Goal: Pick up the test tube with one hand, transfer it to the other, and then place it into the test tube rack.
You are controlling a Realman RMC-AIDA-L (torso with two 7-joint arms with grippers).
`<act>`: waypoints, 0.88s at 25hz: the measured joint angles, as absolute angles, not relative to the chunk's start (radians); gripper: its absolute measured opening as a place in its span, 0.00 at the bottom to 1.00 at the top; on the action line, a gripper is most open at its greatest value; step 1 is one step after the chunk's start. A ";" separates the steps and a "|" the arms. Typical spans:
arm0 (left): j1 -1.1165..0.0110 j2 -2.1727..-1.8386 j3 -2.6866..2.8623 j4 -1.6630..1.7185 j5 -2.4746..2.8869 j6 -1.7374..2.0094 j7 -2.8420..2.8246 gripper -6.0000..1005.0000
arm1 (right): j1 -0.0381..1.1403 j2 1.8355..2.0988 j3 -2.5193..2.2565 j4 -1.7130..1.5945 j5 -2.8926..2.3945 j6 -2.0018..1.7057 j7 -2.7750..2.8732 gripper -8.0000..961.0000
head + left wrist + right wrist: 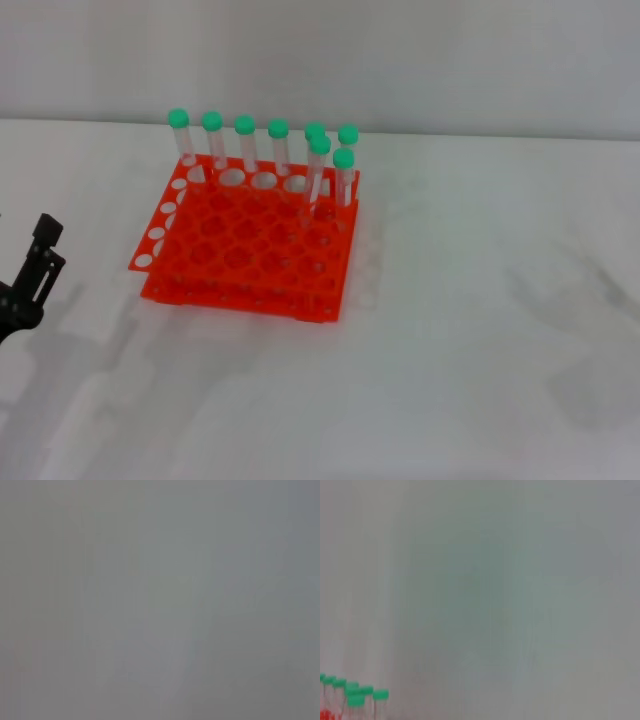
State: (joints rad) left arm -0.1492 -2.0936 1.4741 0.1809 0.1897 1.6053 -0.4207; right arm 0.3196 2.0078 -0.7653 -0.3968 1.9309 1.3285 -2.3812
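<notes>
Eight green-capped tubes (318, 172) upright in rack (250, 245); left gripper (35, 262) aside

Open bench (480, 350) is seen along the right and front edges. The test tube rack (250, 250) sits toward the back edge, left of centre. Eight capped tubes (320, 165) stand along its back rows; front holes are unblocked. Left pincer (35, 275) sits by the left edge.

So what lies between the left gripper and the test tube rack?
Nothing: in the head view only bare white table separates the left gripper, at the picture's left edge, from the orange-red test tube rack.
</notes>
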 joint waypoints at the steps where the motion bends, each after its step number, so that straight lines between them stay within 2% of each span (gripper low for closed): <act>1: -0.154 -2.094 1.474 0.171 0.190 1.606 -0.420 0.70 | 0.320 2.008 -0.765 -0.386 1.931 1.328 -2.396 0.89; 22: -0.169 -2.098 1.474 0.140 0.180 1.661 -0.412 0.70 | 0.274 2.007 -0.738 -0.291 1.937 1.474 -2.541 0.89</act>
State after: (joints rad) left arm -0.1692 -2.0985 1.4745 0.1400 0.1798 1.6609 -0.4116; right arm 0.2742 2.0065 -0.7382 -0.2911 1.9369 1.4738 -2.5408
